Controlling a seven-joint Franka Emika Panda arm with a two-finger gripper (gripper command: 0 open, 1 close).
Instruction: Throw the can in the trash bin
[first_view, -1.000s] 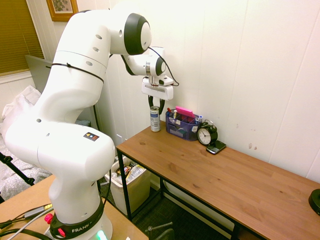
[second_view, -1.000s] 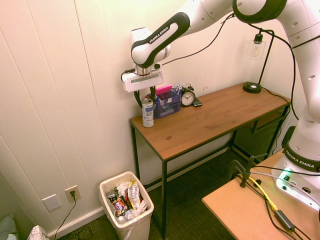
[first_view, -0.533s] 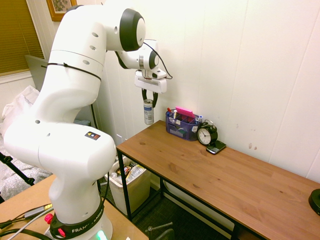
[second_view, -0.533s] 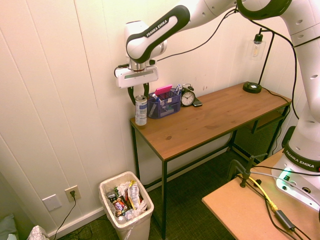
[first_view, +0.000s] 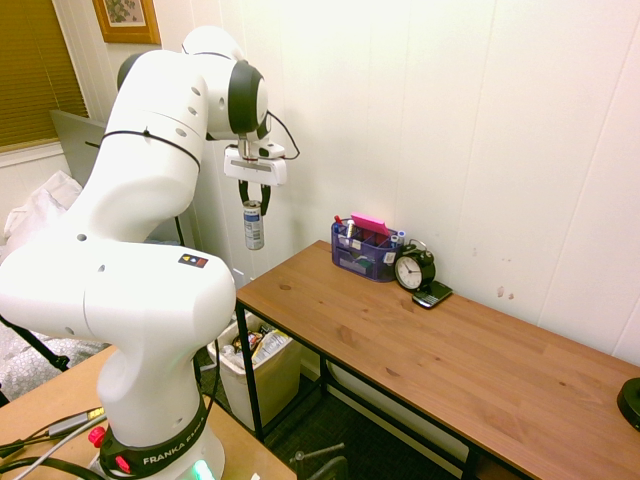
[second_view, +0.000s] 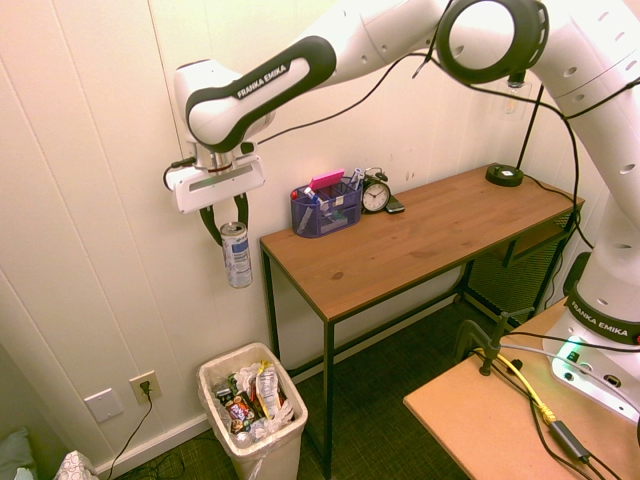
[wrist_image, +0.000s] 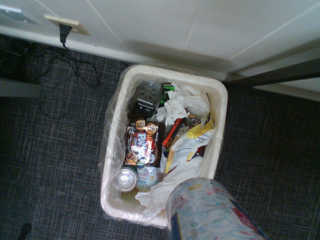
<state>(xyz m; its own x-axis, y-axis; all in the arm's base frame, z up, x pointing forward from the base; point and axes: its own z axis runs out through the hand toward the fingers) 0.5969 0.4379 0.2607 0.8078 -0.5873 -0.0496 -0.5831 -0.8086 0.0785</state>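
The counter (second_view: 420, 245) shows whole only in the second exterior view; the first exterior view cuts its far end off. The bin (second_view: 252, 462) stands on the floor off the counter's end, at about 6 o'clock from the claw (second_view: 224, 218) in the second exterior view. That view shows the bin nearly entire; in the first exterior view the bin (first_view: 258, 380) is half hidden behind the arm and the counter leg. Only the wrist view looks straight into the bin (wrist_image: 217, 125): wrappers, crumpled paper and another can's top fill it, though most of their print is too small to read. The claw is clenched on the can (second_view: 236, 254), which hangs upright in the air beyond the counter's edge. In the wrist view the can (wrist_image: 210, 212) is a blur, cut off by the frame.
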